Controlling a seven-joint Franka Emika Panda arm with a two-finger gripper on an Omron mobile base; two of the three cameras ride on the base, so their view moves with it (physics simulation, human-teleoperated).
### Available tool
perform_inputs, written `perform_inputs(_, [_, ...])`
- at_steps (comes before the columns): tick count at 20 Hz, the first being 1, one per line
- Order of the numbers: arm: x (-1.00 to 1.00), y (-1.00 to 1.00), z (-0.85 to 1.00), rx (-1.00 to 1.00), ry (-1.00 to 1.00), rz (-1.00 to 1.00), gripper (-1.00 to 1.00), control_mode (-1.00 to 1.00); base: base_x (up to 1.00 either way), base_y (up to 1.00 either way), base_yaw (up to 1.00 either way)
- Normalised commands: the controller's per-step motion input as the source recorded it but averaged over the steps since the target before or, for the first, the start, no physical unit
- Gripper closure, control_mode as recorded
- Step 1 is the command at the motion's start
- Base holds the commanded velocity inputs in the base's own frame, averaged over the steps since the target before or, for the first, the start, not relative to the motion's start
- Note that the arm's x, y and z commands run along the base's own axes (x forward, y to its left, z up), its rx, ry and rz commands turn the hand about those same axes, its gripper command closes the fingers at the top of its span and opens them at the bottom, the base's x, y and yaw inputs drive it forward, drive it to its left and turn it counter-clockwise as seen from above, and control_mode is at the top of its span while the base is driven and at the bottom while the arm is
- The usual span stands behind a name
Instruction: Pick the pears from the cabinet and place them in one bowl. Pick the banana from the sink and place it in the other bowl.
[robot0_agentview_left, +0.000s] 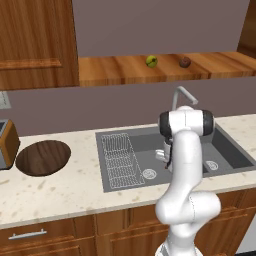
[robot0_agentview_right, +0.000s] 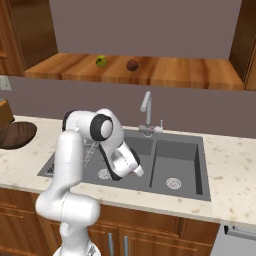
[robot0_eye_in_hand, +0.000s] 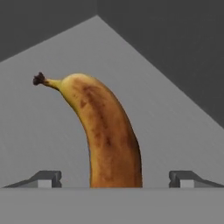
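The banana, yellow with brown streaks, lies on the floor of the dark grey sink, its stem pointing away. My gripper is open, with one fingertip on each side of the banana's near end and a gap to both. The hand hangs low inside the sink's left basin. On the open shelf of the wooden cabinet sit the yellow-green pear and the reddish-brown pear. The dark wooden bowl rests on the counter at the left. The red bowl is out of view.
A white wire rack lies in the sink's left part and a curved faucet stands behind the basins. A toaster stands beside the wooden bowl. The speckled counter runs on both sides of the sink.
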Motion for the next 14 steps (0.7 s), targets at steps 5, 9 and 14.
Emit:
perform_inputs(5, [0.19,0.10,-0.29,0.00,0.00,-0.02,1.00,-1.00,0.00,0.00,0.00])
perform_inputs(9, [0.00,0.17,0.20,0.00,-0.06,-0.09,1.00,-1.00,0.00,0.00,0.00])
perform_inputs(14, [0.00,0.14,0.73,0.02,-0.09,-0.09,1.00,-1.00,0.00,0.00,0.00])
